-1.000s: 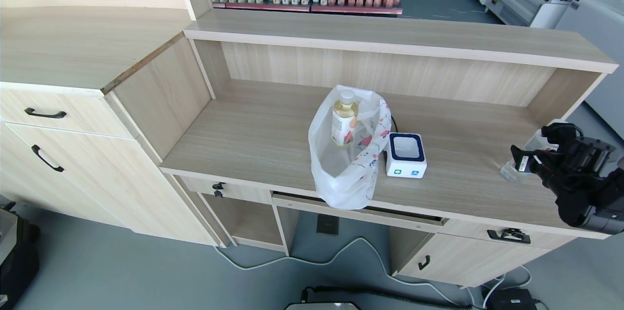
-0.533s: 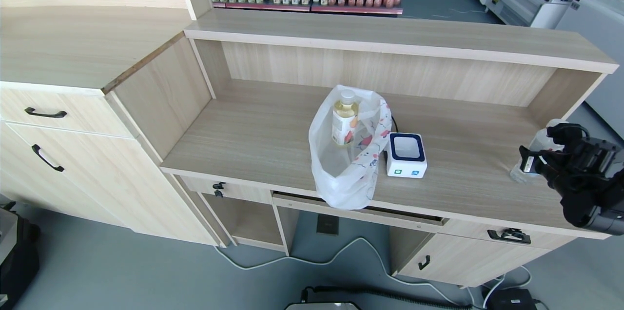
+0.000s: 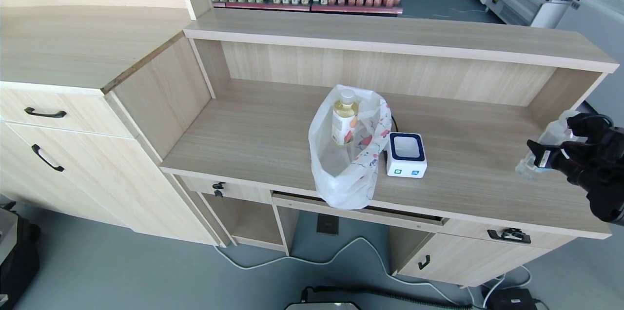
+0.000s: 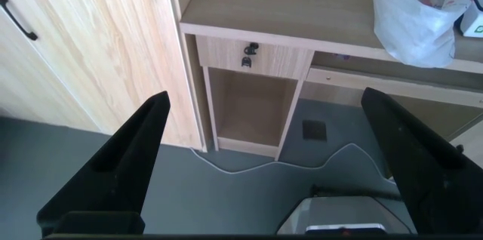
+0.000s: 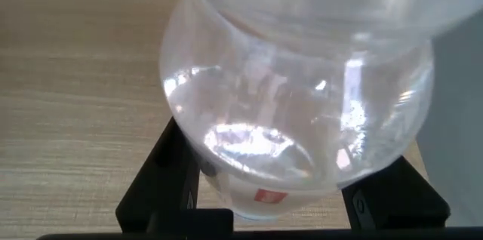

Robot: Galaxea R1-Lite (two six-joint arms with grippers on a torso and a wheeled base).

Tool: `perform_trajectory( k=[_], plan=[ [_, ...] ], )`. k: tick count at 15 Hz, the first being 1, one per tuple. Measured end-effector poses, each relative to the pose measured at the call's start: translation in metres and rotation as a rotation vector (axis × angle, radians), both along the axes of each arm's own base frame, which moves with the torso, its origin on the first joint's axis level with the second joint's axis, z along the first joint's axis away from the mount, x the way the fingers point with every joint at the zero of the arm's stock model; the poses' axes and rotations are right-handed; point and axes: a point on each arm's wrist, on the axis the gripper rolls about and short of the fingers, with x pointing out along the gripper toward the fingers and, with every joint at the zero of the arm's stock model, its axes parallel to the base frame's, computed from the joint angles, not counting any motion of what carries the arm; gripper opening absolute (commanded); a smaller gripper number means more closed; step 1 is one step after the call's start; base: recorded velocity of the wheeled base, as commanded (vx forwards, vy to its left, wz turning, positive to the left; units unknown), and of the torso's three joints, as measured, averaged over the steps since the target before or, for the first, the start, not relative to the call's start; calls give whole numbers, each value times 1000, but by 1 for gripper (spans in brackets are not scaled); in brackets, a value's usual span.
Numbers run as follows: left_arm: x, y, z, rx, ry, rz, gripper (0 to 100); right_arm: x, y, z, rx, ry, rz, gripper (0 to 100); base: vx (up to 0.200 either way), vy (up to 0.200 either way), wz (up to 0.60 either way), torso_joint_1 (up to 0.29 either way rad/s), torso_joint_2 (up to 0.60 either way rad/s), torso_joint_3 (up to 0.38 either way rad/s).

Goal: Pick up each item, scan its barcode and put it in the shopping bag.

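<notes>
Head view, right gripper: my right gripper (image 3: 560, 146) is clamped on the clear, rounded plastic bottle (image 3: 555, 133). The bottle is tilted at the far right end of the pale wood-grain counter (image 3: 263, 139).
Head view, scanner: the small white box scanner with a blue-framed window (image 3: 406, 155) sits just beside the thin white plastic shopping bag (image 3: 341, 173). An upright bottle of yellow drink (image 3: 344, 122) stands inside the bag.
Left wrist view, left gripper: my left gripper (image 4: 272, 164) has its black fingers wide apart, holding nothing, out over grey floor in front of the counter.
Right wrist view, grip: a glossy, bulging bottle wall sits between matte black fingers (image 5: 162, 187).
Risk, slip: slick curved plastic could twist in my grip on the way across.
Risk, scan: the barcode may face away from the window.
Risk, bag: the floppy mouth could fold shut, or I could knock the yellow drink over.
</notes>
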Motion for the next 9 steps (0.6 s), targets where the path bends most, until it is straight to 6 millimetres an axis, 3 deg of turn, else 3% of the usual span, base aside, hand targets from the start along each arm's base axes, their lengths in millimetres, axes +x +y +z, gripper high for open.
perform_trajectory(
  k=[2, 4, 7, 9],
  plan=[
    [0, 0, 0, 0, 0, 0, 100, -26, -2, 26, 58, 22, 88, 0, 0, 0, 0, 0, 0, 0],
    [0, 0, 0, 0, 0, 0, 100, -55, 9, 56, 129, 16, 243, 0, 0, 0, 0, 0, 0, 0],
    [0, 0, 0, 0, 0, 0, 100, -112, 51, 79, 226, 39, 666, 0, 0, 0, 0, 0, 0, 0],
    [0, 0, 0, 0, 0, 0, 100, -131, 89, 91, 284, 47, 827, 0, 0, 0, 0, 0, 0, 0]
  ],
)
